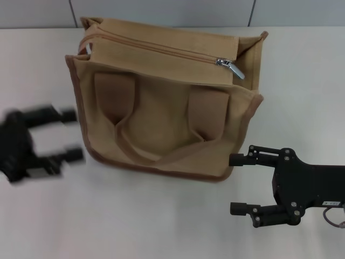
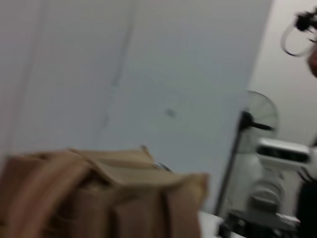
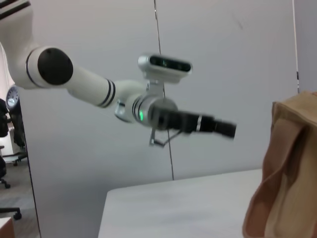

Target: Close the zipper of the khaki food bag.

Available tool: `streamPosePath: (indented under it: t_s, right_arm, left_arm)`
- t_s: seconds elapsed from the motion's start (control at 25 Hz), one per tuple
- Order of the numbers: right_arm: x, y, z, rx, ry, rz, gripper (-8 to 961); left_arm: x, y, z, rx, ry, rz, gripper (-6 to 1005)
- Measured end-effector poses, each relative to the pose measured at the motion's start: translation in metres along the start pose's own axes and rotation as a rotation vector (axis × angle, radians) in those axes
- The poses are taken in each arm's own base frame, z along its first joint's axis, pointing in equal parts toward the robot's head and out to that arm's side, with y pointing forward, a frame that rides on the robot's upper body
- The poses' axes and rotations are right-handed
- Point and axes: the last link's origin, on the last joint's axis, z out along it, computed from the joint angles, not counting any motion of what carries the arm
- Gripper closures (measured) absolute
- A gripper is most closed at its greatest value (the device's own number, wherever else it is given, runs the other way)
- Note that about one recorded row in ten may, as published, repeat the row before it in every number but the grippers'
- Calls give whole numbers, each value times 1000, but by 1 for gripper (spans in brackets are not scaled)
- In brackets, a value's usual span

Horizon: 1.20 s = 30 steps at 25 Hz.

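Note:
The khaki food bag (image 1: pixel 161 108) stands on the white table, its brown strap handle hanging down its front. The zipper (image 1: pixel 161 51) runs along its top, with the silver pull tab (image 1: pixel 230 67) at the right end. My left gripper (image 1: pixel 73 135) is open beside the bag's left side, blurred. My right gripper (image 1: pixel 233 183) is open just off the bag's lower right corner, not touching it. The bag also shows in the left wrist view (image 2: pixel 99 198) and in the right wrist view (image 3: pixel 287 173), where my left arm (image 3: pixel 124 94) reaches across.
The white table (image 1: pixel 161 221) extends in front of the bag and to both sides. A grey panel wall (image 1: pixel 161 11) runs behind it. A standing fan (image 2: pixel 257 124) is in the background.

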Motion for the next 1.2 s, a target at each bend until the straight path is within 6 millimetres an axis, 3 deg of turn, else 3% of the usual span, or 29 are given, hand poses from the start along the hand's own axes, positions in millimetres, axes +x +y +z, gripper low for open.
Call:
streamPosePath:
  t_s: [0.28,0.48,1.2]
  right_arm:
    - [3,0,10,-22,-12,24,138]
    - [4,0,14,-28,-12,29,139]
    - [5,0,14,-20,-12,31,139]
  left_arm:
    - [-47,28,49,-138,-17,77,213]
    - [-56,28,55,-128,-58,81,213]
    - [-59,30,59,-146,-70,81,213]
